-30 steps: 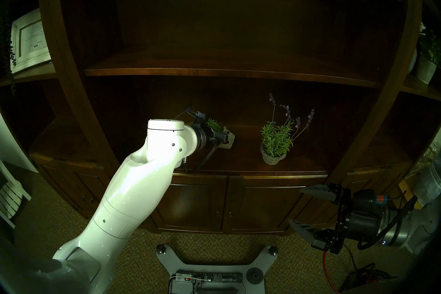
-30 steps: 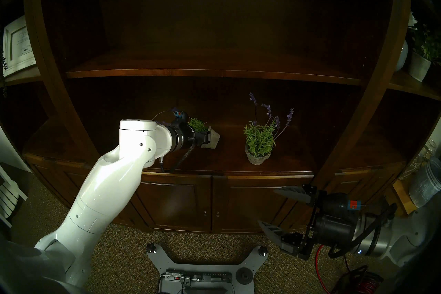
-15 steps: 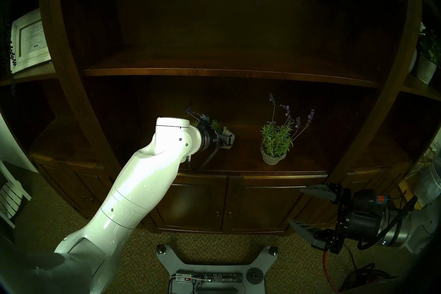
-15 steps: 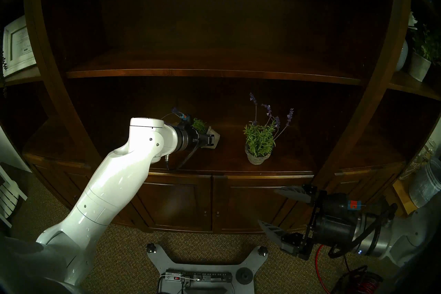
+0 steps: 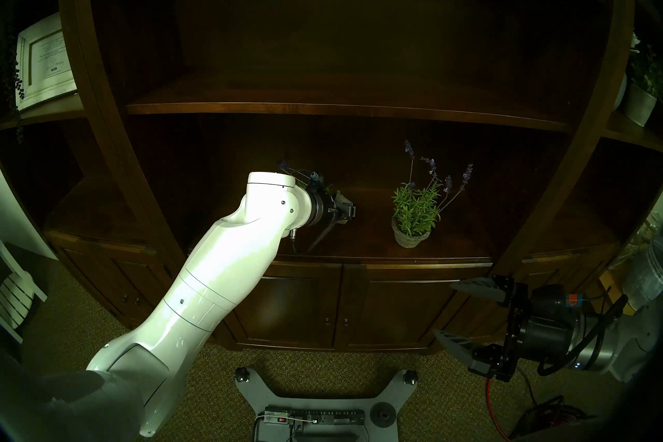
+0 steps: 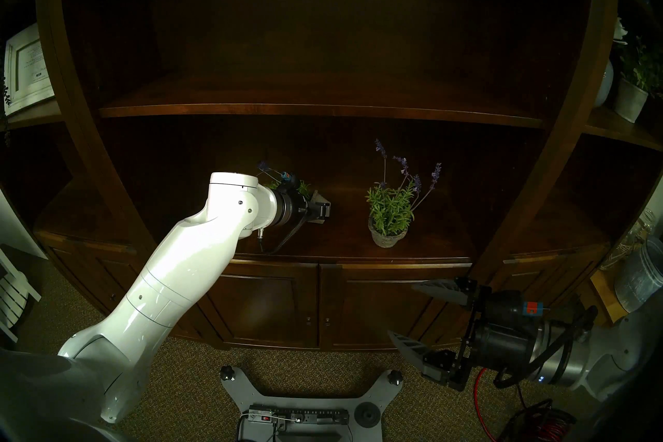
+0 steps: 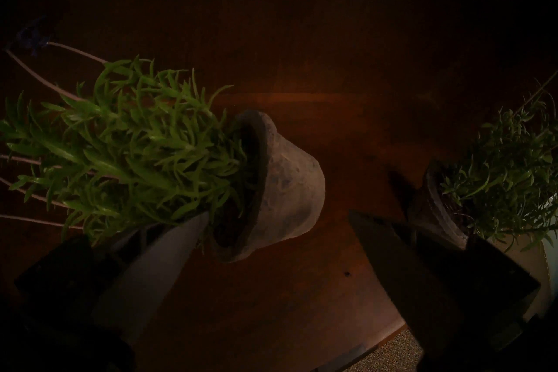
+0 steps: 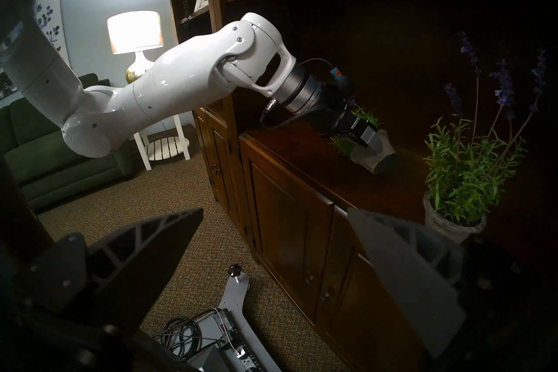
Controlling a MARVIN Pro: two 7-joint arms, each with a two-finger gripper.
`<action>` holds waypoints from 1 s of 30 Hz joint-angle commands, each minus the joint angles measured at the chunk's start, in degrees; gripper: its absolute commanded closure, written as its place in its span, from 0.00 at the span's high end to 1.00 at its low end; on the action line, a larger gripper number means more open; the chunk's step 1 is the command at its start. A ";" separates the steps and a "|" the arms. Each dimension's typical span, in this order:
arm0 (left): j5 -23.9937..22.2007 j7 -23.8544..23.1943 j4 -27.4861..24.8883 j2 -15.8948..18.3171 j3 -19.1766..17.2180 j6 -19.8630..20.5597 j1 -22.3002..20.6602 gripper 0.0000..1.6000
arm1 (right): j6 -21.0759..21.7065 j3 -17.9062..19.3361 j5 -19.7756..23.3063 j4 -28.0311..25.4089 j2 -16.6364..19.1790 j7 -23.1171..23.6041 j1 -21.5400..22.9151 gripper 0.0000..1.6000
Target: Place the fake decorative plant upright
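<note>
A small grey-brown pot with a fake green plant (image 7: 280, 181) lies on its side on the dark wooden cabinet top (image 5: 358, 244), foliage and purple flower stems pointing left. My left gripper (image 7: 279, 213) is open and straddles the pot. One fingertip (image 7: 193, 229) is at the pot's rim by the foliage, and the other fingertip (image 7: 377, 241) stands clear of its base. From the head view the gripper (image 5: 346, 211) hides most of the pot (image 5: 341, 197). My right gripper (image 5: 445, 308) is open and empty, low in front of the cabinet doors.
A second lavender plant (image 5: 412, 211) stands upright in its pot to the right of the fallen one. A shelf board (image 5: 323, 107) runs overhead. My base with a power strip (image 5: 315, 419) and a red cable (image 5: 491, 409) lie on the carpet.
My left arm has reached further right and into the shelf, bringing the open gripper over the fallen pot. The pot and the right arm have not moved.
</note>
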 commanded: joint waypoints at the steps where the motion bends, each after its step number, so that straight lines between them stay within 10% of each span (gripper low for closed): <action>1: 0.09 -1.12 0.08 -1.09 -0.05 -0.14 -4.74 1.00 | -0.91 0.11 0.01 -0.13 -0.12 0.11 0.61 1.00; 10: 0.17 -2.05 1.48 -1.51 0.90 -0.14 -5.87 0.95 | -0.91 -0.01 -0.08 -0.13 -0.09 0.08 0.74 1.00; 14: 0.17 -2.43 1.85 -1.43 1.60 -0.14 -5.91 0.71 | -0.91 -0.08 -0.13 -0.13 -0.08 0.07 0.81 1.00; 30: 0.43 -3.05 2.48 -1.04 3.50 -0.14 -6.31 0.60 | -0.91 -0.29 -0.28 -0.13 -0.03 0.03 1.01 1.00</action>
